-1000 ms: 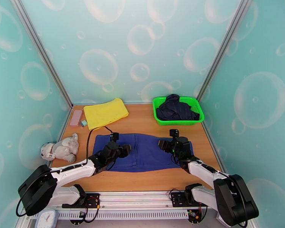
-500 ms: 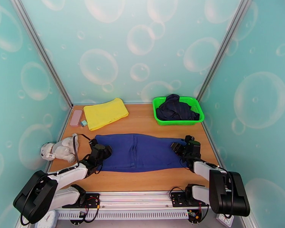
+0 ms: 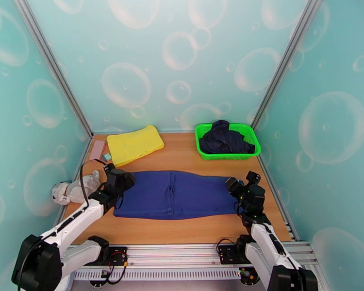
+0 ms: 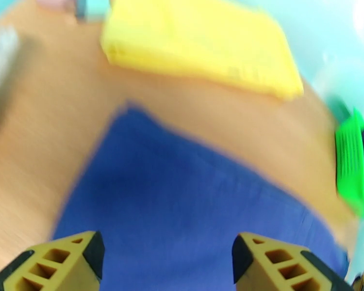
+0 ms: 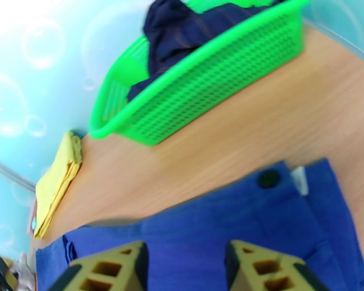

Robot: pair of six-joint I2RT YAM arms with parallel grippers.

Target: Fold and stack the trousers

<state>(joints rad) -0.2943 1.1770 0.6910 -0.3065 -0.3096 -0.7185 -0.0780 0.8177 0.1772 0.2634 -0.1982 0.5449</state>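
Observation:
The royal-blue trousers point(image 3: 177, 195) lie flat and folded lengthwise across the middle of the wooden table. My left gripper point(image 3: 119, 182) hovers over their left end, and in the left wrist view point(image 4: 165, 260) its yellow fingertips point(image 4: 65, 260) stand wide apart with only blue cloth point(image 4: 182, 190) below. My right gripper point(image 3: 237, 186) is over the right end. There its fingers point(image 5: 264, 267) are also apart, open, above the waist end of the trousers point(image 5: 221, 224), where a dark button point(image 5: 269, 178) shows.
A folded yellow cloth point(image 3: 134, 144) lies at the back left, next to a pink case point(image 3: 97, 150). A green basket point(image 3: 201, 141) holding a dark navy garment point(image 3: 225, 139) stands at the back right. A plush dog point(image 3: 75, 189) lies by the left wall.
Both grippers have slid outward from the middle of the trousers to their two ends. The cloth now lies smoother and flat.

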